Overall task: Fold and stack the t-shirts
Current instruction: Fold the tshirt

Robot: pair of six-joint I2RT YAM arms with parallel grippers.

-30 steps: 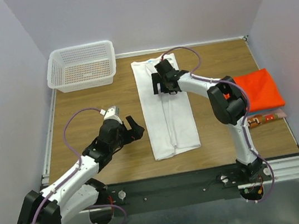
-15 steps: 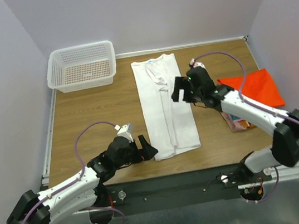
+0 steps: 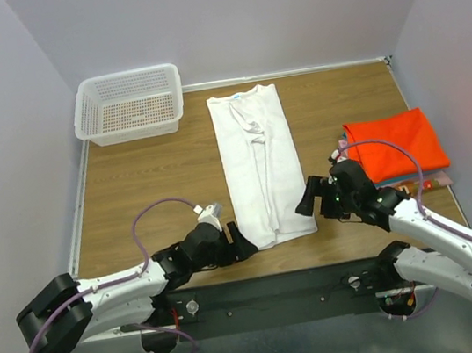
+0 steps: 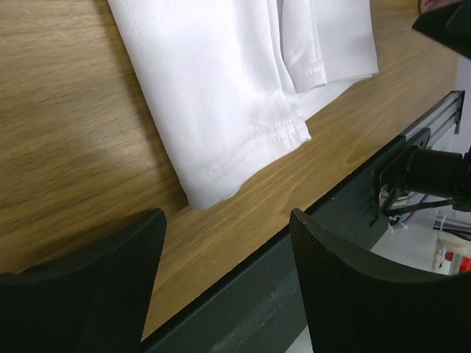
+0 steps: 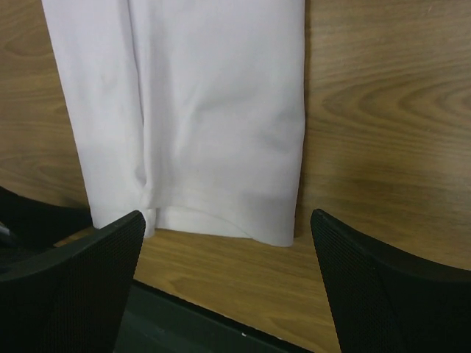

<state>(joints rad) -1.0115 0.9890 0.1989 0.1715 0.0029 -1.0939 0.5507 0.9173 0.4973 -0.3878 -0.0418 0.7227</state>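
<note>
Both arms have swung down to the near edge: the left gripper point(image 3: 235, 240), out over bare table point(image 3: 148, 181) a second ago, now sits at the near-left corner of the white shirt point(image 3: 261, 164), and the right gripper point(image 3: 310, 197) has come back from farther up the shirt to the near-right corner. The shirt itself hasn't budged. It lies as a long narrow strip down the middle of the table, sides folded in, collar at the far end, hem close to the black rail point(image 3: 280, 290).

In the left wrist view the two black fingers point(image 4: 96, 287) stand apart with nothing between them, and the hem corner lies just ahead of the gap on the wood. They look a touch narrower than they did a second ago, but the jaws are still parted and hold nothing.

The right wrist view shows that gripper spread wide, the hem and its right corner lying ahead of it. Nothing is gripped there either, and I can't tell whether a fingertip brushes the cloth.

Off to the right lies the folded orange shirt point(image 3: 396, 144), well apart from the white one. The white basket point(image 3: 129, 104) sits at the far-left corner
</note>
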